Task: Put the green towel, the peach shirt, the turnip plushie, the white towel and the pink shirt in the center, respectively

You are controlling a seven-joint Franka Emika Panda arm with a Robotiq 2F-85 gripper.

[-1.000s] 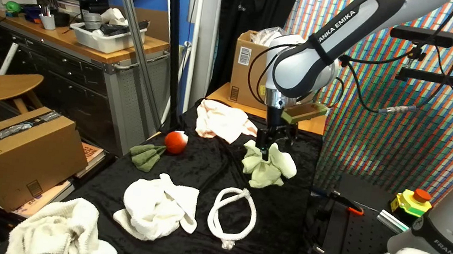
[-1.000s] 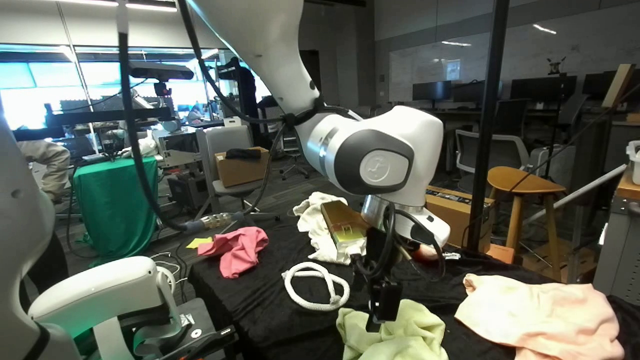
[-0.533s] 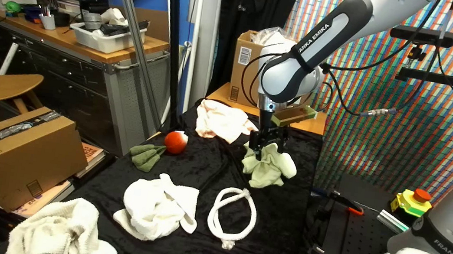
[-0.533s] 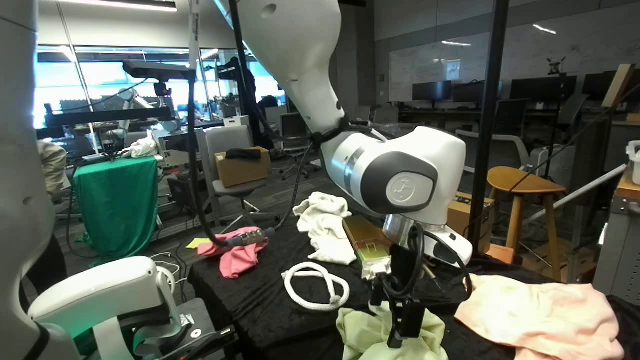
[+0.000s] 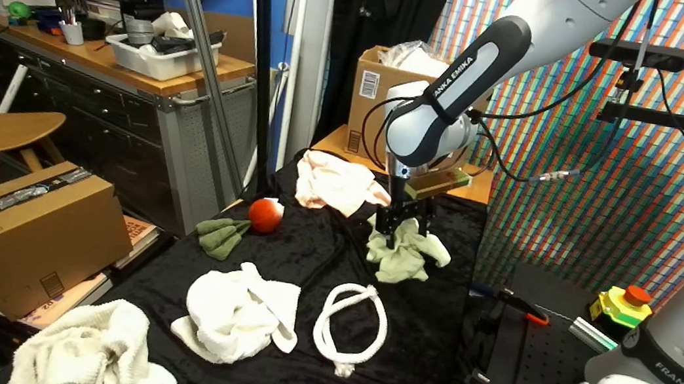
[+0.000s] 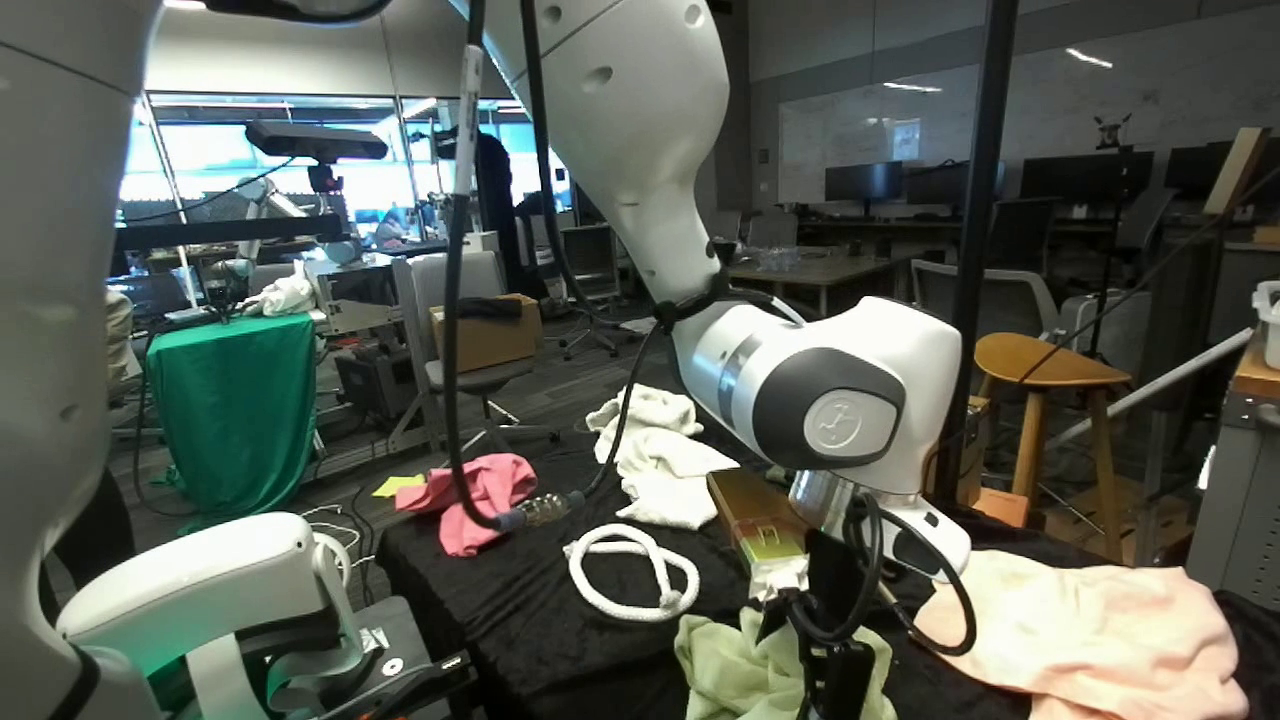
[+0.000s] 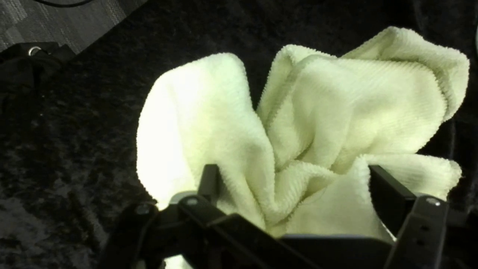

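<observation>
The green towel lies crumpled on the black cloth; it also shows in an exterior view and fills much of the wrist view. My gripper is down in the towel, pointing downward, its fingers wide apart with towel folds between them. The peach shirt lies at the far end. The turnip plushie, red-orange with green leaves, lies by the table edge. One white towel lies near the middle and another white cloth at the near corner. The pink shirt lies at a table corner.
A white rope loop lies on the black cloth near the green towel. A cardboard box stands behind the far end. A black upright post stands beside the table. The robot's base is at the table's side.
My gripper has moved down and slightly toward the peach shirt, into the green towel. The towel's folds have shifted slightly. The other objects have not moved.
</observation>
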